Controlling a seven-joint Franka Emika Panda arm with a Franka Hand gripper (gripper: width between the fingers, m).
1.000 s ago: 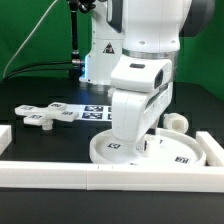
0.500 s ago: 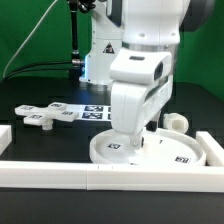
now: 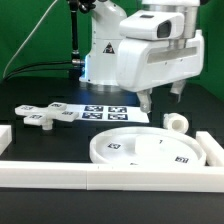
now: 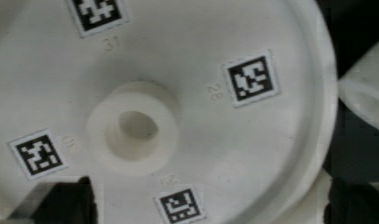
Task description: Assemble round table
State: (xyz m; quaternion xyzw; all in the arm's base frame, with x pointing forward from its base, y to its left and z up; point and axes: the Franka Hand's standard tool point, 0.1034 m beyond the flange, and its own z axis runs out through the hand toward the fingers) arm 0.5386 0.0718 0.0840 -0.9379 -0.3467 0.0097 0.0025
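Note:
The large rimmed round disc (image 3: 150, 150) lies flat on the black table near the front rail. In the wrist view it (image 4: 204, 60) fills the picture, with its raised central hub (image 4: 133, 126) and several small tags. The short thick post (image 3: 175, 123) lies just behind the disc on the exterior view's right. The cross-shaped piece (image 3: 45, 115) lies on the exterior view's left. My gripper (image 3: 161, 98) hangs open and empty well above the disc; in the wrist view the gripper (image 4: 204, 205) has its dark fingertips wide apart over the disc's edge.
The marker board (image 3: 105, 112) lies behind the disc. A long white rail (image 3: 110, 176) runs along the front, another rail (image 3: 211, 150) stands at the exterior view's right, and a short one (image 3: 5, 133) at its left. The robot base (image 3: 100, 55) stands behind.
My gripper has lifted off the disc and moved up and toward the exterior view's right. The disc has stayed on the table.

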